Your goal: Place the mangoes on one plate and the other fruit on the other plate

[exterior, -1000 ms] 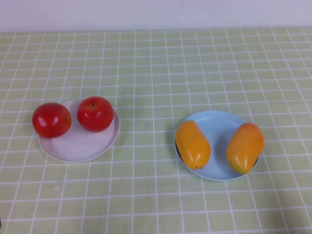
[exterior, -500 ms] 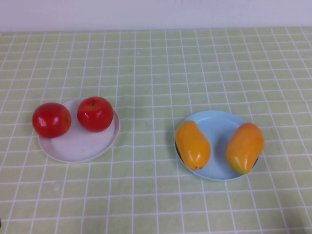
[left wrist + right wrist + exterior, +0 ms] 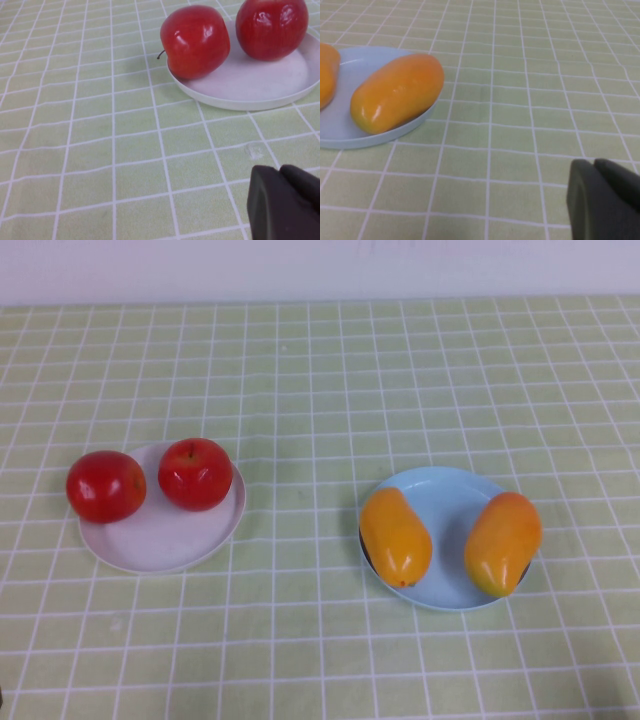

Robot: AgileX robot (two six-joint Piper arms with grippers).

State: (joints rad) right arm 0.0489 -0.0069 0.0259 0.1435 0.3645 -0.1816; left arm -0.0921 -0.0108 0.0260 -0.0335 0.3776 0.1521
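Two red apples (image 3: 106, 486) (image 3: 195, 474) rest on the white plate (image 3: 160, 540) at the left; the left one overhangs its rim. Two orange-yellow mangoes (image 3: 395, 536) (image 3: 502, 542) lie on the light blue plate (image 3: 447, 502) at the right. Neither gripper shows in the high view. In the left wrist view my left gripper (image 3: 280, 172) is shut and empty over the cloth, well short of the nearer apple (image 3: 195, 41) and the white plate (image 3: 250, 85). In the right wrist view my right gripper (image 3: 594, 165) is shut and empty, apart from a mango (image 3: 397, 92) and the blue plate (image 3: 345, 130).
A light green tablecloth with a white grid (image 3: 320, 390) covers the whole table. A pale wall (image 3: 320, 265) runs along the far edge. A strip of bare cloth separates the two plates.
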